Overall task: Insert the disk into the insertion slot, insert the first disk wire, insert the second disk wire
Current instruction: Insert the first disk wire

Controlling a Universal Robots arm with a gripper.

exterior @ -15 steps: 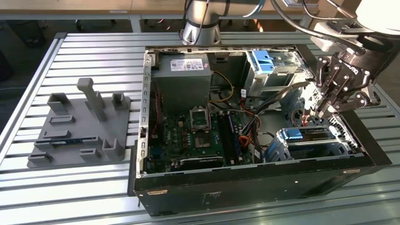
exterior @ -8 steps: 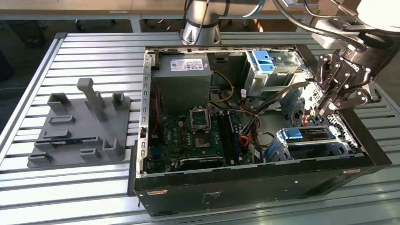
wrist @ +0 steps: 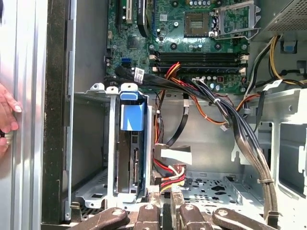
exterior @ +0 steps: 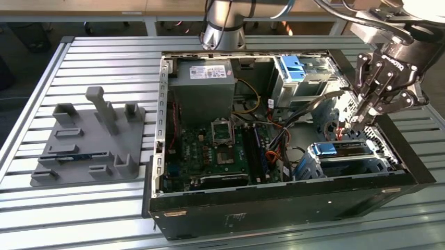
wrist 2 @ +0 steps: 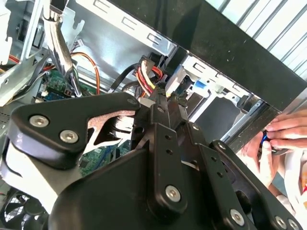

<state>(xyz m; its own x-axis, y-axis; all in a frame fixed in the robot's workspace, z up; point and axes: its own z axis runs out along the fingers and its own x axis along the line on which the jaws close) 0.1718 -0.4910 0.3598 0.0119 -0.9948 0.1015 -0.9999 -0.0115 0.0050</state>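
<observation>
The disk sits inside the slot, blue tab showing. Just beside the slot, the pincer is clamped on a red-and-yellow wire. A hand lies outside the case, near the slot.

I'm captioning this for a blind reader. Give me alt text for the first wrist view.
Inside an open computer case, the gripper pinches a red, yellow and black wire beside the disk, which already sits in its metal slot. The green circuit board lies beyond, and a person's hand rests outside the case.
</observation>
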